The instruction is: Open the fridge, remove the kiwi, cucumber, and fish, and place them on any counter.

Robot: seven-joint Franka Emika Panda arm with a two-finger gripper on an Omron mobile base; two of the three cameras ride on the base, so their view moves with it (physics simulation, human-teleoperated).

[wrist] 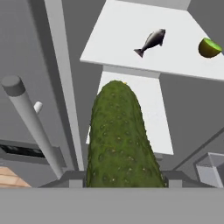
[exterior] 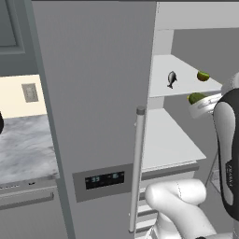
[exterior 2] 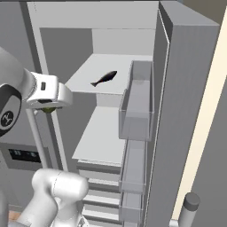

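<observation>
Looking into my open fridge (exterior: 93, 93): bench (exterior: 23, 144) at nine o'clock, tool (wrist: 120, 177) clamped on the cucumber (wrist: 120, 140) just outside the shelves; fish (wrist: 152, 41) and kiwi (wrist: 209, 47) lie apart on the upper shelf (wrist: 131, 26).
</observation>
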